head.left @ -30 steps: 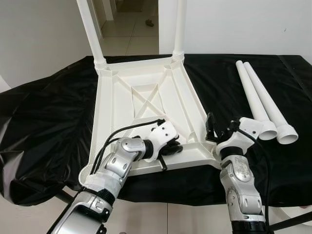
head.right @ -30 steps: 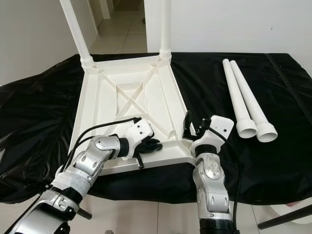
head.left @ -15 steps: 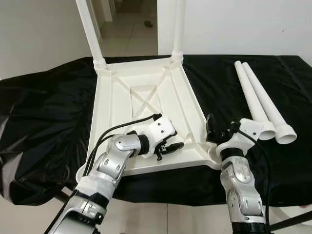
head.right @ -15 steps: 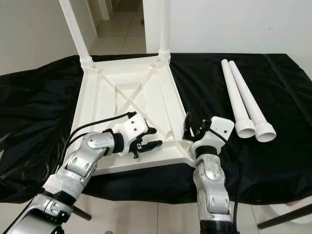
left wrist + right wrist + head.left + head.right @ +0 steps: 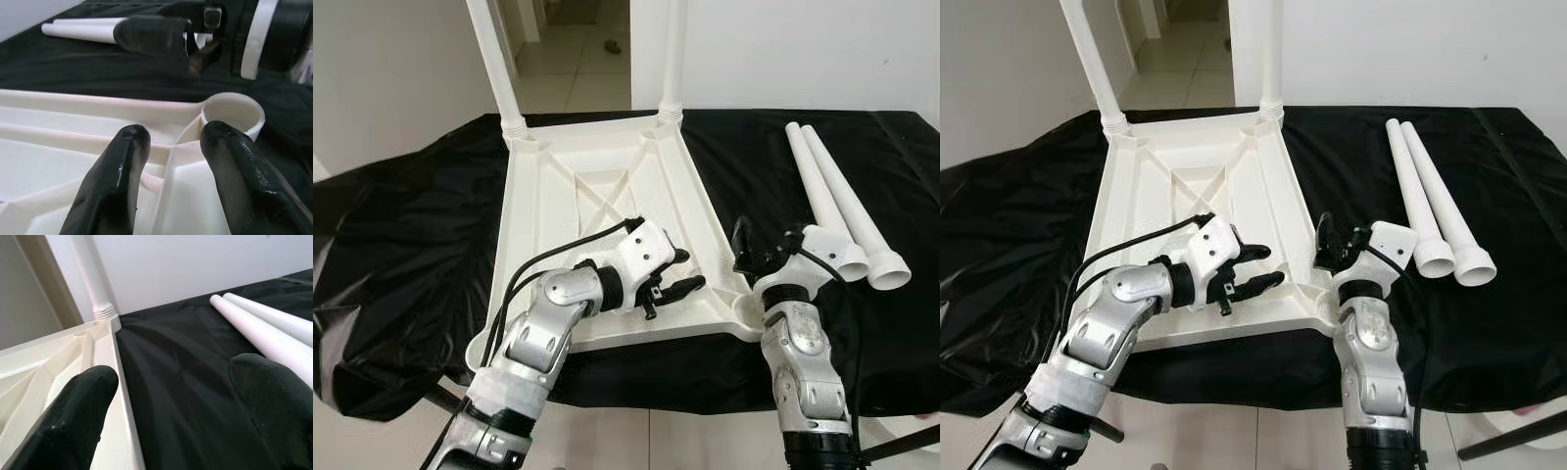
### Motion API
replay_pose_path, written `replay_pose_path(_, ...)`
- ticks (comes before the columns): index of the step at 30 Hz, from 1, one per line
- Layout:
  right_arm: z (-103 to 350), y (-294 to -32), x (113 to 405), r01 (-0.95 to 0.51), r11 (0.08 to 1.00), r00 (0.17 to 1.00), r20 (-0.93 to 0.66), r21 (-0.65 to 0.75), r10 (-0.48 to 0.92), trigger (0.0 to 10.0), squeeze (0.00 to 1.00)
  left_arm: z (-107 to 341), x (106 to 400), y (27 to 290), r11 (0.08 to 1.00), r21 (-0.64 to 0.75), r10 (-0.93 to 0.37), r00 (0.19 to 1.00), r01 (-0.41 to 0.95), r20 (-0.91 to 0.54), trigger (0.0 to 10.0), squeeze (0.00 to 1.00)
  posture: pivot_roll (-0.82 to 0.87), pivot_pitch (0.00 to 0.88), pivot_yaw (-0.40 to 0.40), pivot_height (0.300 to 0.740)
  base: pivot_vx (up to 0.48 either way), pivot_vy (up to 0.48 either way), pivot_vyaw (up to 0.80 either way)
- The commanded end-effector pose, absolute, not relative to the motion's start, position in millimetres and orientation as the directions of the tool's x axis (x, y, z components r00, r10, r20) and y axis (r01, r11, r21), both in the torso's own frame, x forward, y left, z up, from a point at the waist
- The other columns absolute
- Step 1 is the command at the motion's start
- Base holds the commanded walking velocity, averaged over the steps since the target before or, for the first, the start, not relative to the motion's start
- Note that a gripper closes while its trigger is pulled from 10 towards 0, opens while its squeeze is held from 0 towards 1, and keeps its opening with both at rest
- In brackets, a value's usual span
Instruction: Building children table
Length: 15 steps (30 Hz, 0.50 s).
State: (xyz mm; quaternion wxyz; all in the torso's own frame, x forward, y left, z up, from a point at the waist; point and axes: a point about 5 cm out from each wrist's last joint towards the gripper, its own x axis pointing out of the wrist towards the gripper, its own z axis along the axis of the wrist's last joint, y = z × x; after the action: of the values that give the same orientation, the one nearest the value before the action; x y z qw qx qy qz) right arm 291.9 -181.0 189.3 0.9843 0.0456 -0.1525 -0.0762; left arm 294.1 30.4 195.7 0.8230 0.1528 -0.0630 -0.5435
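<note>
Item: white plastic tabletop (image 5: 607, 196), lying upside down in front of you on the black sheet (image 5: 401, 245), ribbed underside up with a cross brace at the centre. Two legs fitted at the far corners, the far-left leg (image 5: 494, 59) and the far-right leg (image 5: 674, 54), both standing upright. The near-right corner socket (image 5: 230, 113) is an open round cup with no leg in it.

Item: two loose white legs (image 5: 847, 211), lying side by side and touching on the sheet to your right of the tabletop, flared ends toward you, apart from the tabletop.

Your left gripper (image 5: 677, 274) hovers over the near-right part of the underside, fingers parted to a moderate gap and holding nothing; in the left wrist view its fingers (image 5: 122, 181) point toward the empty socket. Your right gripper (image 5: 1332, 243) sits just beside the tabletop's right edge near that corner, fingers spread wide with nothing between them; in the right wrist view one finger hangs over the tabletop rim, the other over the sheet.

Surface: a table draped in glossy, wrinkled black sheeting that hangs over the near edge.

Room: plain white wall (image 5: 783, 49) behind, pale tiled floor (image 5: 573, 59) running into a doorway beyond the fitted legs.

Markings: you will find no readable writing on any part.
</note>
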Motion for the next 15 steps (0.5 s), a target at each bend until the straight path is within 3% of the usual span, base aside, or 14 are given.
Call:
replay_pose_path(1, 185, -180, 292, 0.136, 0.984, 0.947, 0.276, 0.117, -0.164, 10.0, 0.00, 195, 294, 32, 0.406, 0.325, -0.892, 0.448, 0.854, -0.061, 10.0, 0.00, -0.04, 0.088, 0.083, 0.740, 0.000, 0.000, 0.00)
replay_pose_path(9, 184, -185, 290, 0.155, 0.981, 0.944, 0.275, 0.114, -0.181, 10.0, 0.00, 191, 276, 10, 0.343, 0.273, -0.926, 0.372, 0.899, -0.065, 10.0, 0.00, -0.05, 0.081, 0.088, 0.740, 0.000, 0.000, 0.00)
replay_pose_path(15, 186, -189, 288, 0.170, 0.979, 0.940, 0.281, 0.109, -0.194, 10.0, 0.00, 169, 261, -4, 0.262, 0.248, -0.942, 0.303, 0.933, -0.147, 10.0, 0.00, -0.06, 0.079, 0.097, 0.740, 0.000, 0.000, 0.00)
